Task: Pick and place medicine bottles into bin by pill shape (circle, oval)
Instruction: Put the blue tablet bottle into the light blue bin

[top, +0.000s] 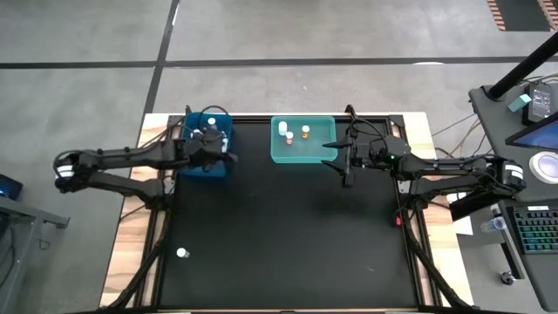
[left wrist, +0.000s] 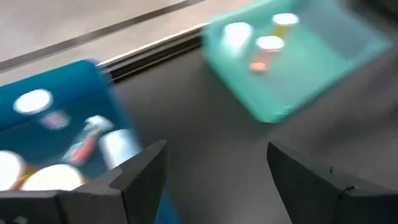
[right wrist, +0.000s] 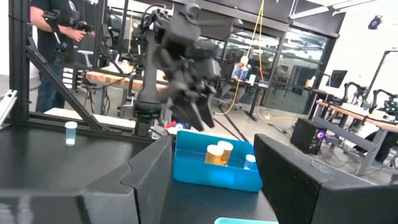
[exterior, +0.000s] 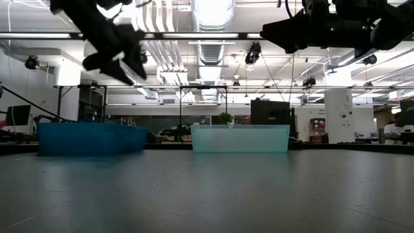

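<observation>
One bottle stands alone at the table's near-left corner, well apart from both grippers; the left gripper, jaws apart and empty over the blue bin, is nearer; the right gripper is also apart.

No legible text, labels or numbers anywhere.

Bright overhead lights; blurred wrist view.

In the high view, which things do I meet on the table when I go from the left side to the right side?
Lone bottle near the front-left corner → blue bin with the left gripper open above it → teal bin holding three bottles → right gripper, open, beside the teal bin.
</observation>
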Motion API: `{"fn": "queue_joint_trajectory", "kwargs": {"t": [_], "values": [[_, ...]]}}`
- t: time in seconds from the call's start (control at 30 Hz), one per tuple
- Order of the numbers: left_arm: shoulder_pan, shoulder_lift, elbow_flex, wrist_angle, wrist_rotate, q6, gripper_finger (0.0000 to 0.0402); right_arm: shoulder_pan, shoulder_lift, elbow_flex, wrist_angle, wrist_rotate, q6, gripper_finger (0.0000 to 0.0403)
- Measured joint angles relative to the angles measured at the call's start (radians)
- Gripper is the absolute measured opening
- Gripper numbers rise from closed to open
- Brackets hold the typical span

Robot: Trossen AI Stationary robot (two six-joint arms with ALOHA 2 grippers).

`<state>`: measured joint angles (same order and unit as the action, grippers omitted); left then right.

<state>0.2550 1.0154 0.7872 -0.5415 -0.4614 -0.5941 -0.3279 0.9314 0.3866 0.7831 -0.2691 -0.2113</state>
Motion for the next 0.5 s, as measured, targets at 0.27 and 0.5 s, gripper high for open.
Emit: {"fn": "queue_joint_trajectory", "kwargs": {"t": [0.27, 0.5], "values": [[-0.203, 0.047, 0.138, -0.037, 0.052, -0.100, 0.0258, 0.000, 0.000, 0.000, 0.000, 0.000, -0.001, 0.0219], [-0.302, 0.158, 0.299, -0.309, 0.320, -0.331, 0.0258, 0.000, 0.000, 0.000, 0.001, 0.000, 0.001, 0.0219]]}}
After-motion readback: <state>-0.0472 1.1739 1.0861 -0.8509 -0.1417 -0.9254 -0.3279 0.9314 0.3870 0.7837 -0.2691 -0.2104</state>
